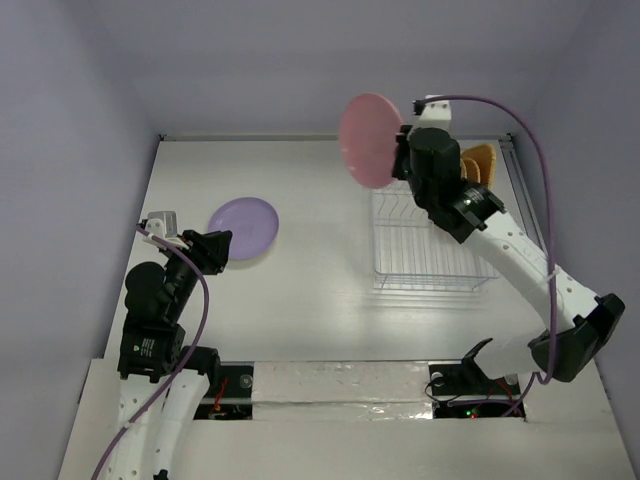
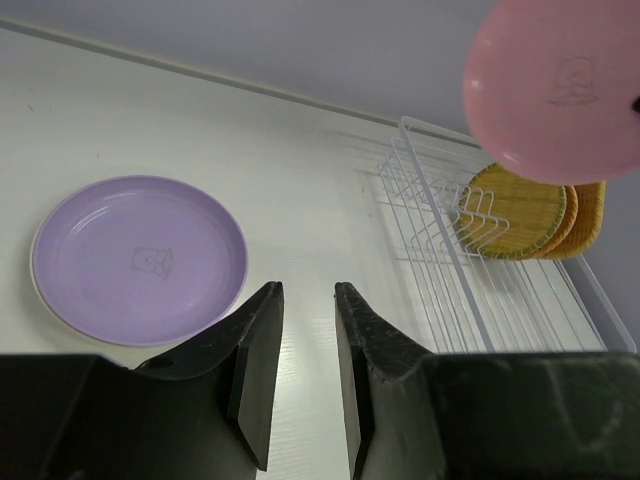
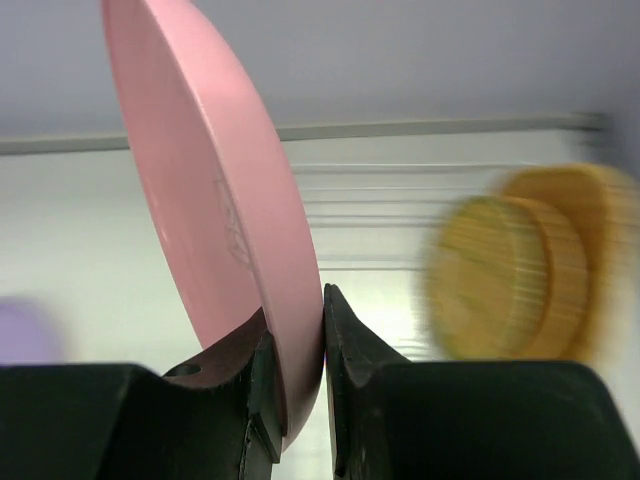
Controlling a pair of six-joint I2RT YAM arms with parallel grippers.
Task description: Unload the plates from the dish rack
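Jaws of the left gripper (image 2: 308,300) stand narrowly apart, empty, just short of the lavender plate (image 2: 138,258) lying flat on the table (image 1: 320,200). Right gripper (image 3: 297,335) pinches the pink plate (image 1: 370,138) by its rim, upright, raised near the far end of the rack (image 1: 430,272), where orange plates (image 2: 520,210) stand slotted.

Pink plate (image 3: 225,215) looks smooth, orange plates (image 2: 515,210) woven, rack (image 1: 430,262) thin white wire.

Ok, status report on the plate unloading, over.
Right hand shut on pink plate, held in air. Left hand open, near purple plate. Orange plates in rack. Nothing blocking.
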